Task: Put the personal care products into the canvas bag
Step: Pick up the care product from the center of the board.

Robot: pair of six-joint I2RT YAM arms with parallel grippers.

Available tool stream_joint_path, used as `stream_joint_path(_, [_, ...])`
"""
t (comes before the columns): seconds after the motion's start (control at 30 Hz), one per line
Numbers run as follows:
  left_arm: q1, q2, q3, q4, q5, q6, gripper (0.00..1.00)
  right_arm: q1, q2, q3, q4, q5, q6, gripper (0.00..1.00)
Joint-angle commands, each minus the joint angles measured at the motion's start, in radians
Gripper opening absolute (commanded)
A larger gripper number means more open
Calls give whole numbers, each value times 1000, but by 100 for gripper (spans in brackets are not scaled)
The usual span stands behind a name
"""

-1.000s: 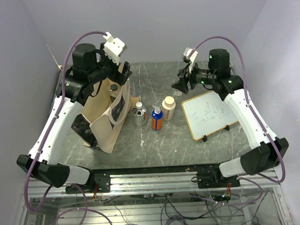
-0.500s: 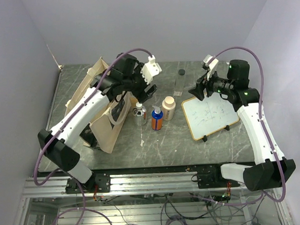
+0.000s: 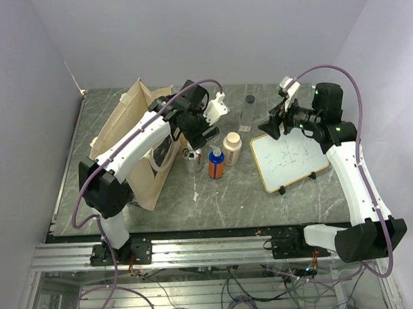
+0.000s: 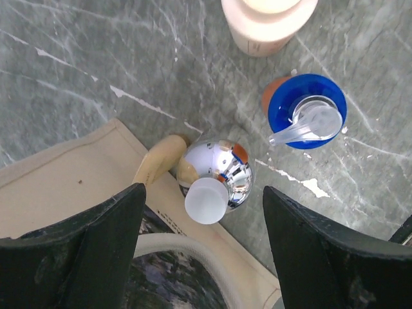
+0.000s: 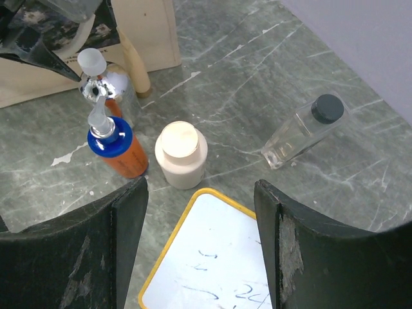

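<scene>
The bag [image 3: 148, 180] stands by the left edge of the counter, mouth up, with your left arm reaching across it. You look to be at the reach for the silver bottle [image 4: 219, 174]: the left gripper [image 3: 198, 140] hangs right above it with its jaws spread wide and holding nothing. That bottle stands upright at mid-counter, just beside the bag's right wall, long axis vertical and white cap pointing up at the wrist camera. Next, I'd judge, you come straight down so the fingers bracket the body below the cap, close, lift, and carry it left over the bag's mouth. Just right of it stand the blue-and-orange bottle [image 4: 306, 109], nozzle up, and the cream bottle [image 5: 182, 154], both upright. A clear bottle [image 5: 302, 132] sits nearer the far edge; whether it stands or lies I can't tell. The right gripper [image 3: 268, 125] hovers wide open and empty over the whiteboard's [image 3: 288, 158] far corner
</scene>
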Motion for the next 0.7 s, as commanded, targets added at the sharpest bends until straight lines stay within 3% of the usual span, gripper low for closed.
stream_joint_path(0.0, [-6,31,52,-85,-58,-8,83,-9,2,-16,12,-17,9,67])
stream_joint_path(0.67, [-6,82,-9,-101,-74,-42,76,-25,4,-27,20,-52,28,68])
